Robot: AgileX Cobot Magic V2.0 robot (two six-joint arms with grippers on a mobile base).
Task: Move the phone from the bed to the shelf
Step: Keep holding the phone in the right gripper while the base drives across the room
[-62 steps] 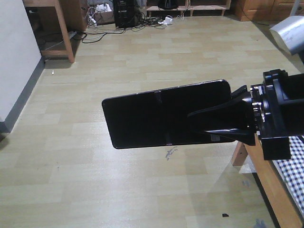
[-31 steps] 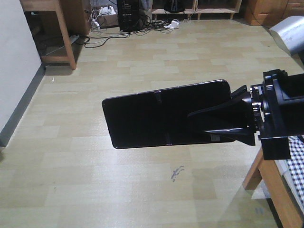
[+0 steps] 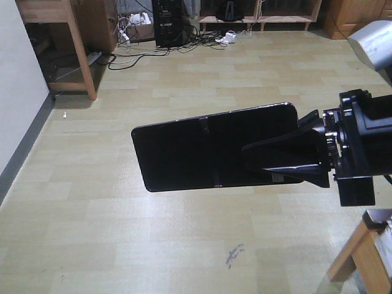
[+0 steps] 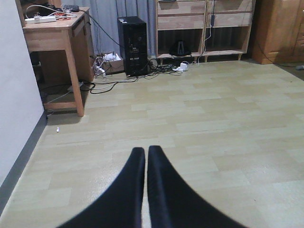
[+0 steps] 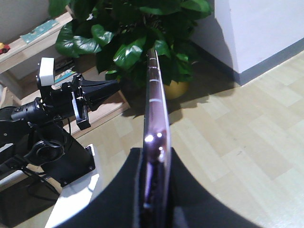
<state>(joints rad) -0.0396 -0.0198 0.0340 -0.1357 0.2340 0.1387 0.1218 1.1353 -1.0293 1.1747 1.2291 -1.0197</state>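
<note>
Phone (image 3: 184,153) between right end effector (image 3: 275,160) fingers

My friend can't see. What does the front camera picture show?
The right end effector holds a long shiny black phone up in the air, sideways, above a pale wooden floor. Tangled cables lie far behind.

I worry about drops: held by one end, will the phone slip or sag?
Probably stiff: the phone juts from the right hand without drooping. Its glossy faces look slippery, and the grip is only at one end, so a jolt might pivot it.
</note>
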